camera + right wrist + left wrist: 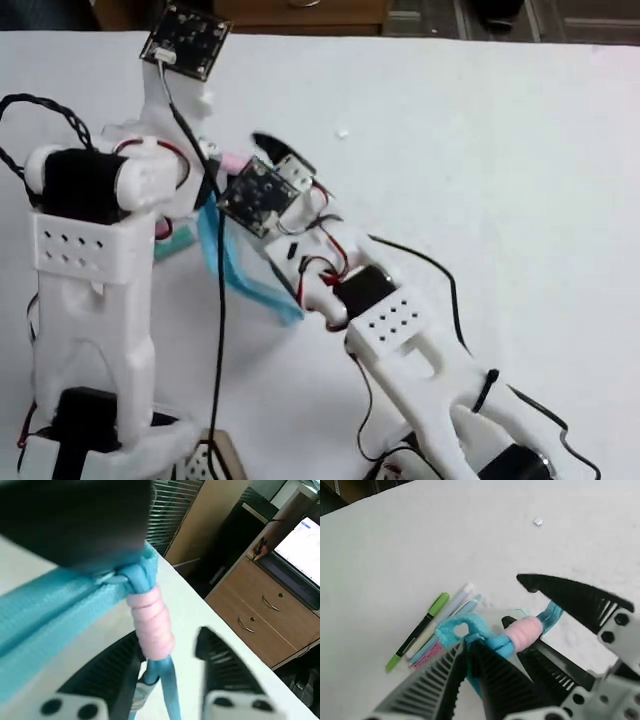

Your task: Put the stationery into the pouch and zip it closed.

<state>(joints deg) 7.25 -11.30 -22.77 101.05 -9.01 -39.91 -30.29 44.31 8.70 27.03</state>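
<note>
The pouch (238,268), light blue with a clear side, lies on the left half of the white worktop (480,150). It is well away from the far edge and between the two arms. The left gripper (467,647) has its jaws pressed together on the blue fabric tab at the end of the pouch, so it grips the pouch there. The right gripper (172,647) stands open just beside it. Its two black fingers are well apart, and the pink zip pull (150,622) hangs between them, close against one finger and away from the other. I cannot tell if that finger touches the pull. A blue cord joins the pull to the blue zip band.

The stationery is next to the left gripper, on the side toward the left edge of the worktop. A green marker (420,630), a white pen (456,599) and some light blue pens lie side by side, touching each other. I cannot tell whether they lie inside the clear pouch or only beside it. A small white scrap (538,521) lies alone, closer to the far edge. Beyond the worktop stands a wooden cabinet (260,605) with drawers.
</note>
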